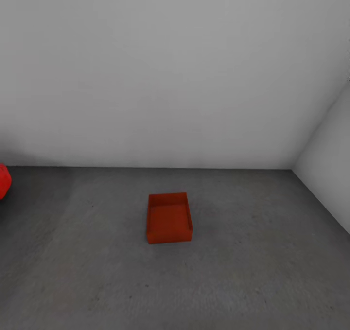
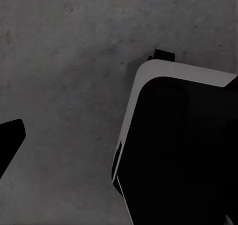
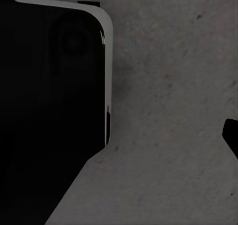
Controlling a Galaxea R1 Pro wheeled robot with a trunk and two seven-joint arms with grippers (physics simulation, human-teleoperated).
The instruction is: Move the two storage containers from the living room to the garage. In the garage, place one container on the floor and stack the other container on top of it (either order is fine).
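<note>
I am looking down over the garage from my head camera, and at the far left edge a bit of the glossy red car (image 1: 4, 181) is peeking in, sitting on the dark grey concrete floor (image 1: 87, 252). Near the middle, one orange-red storage container (image 1: 168, 217) is resting on that floor, upright and open-topped, nothing lying inside it, well apart from the car and set out from the pale grey back wall (image 1: 160, 72). To the right, a side wall (image 1: 328, 174) is meeting the back wall in a corner. My left wrist camera is facing the concrete beside my black, pale-edged base (image 2: 183, 150), with a dark finger tip of my left pincer (image 2: 9, 141) poking in at the frame's edge; I cannot tell whether that pincer is released or clenched. My right wrist camera is showing the same base (image 3: 49, 106) and a sliver of my right pincer (image 3: 232, 135), its state equally unreadable.
</note>
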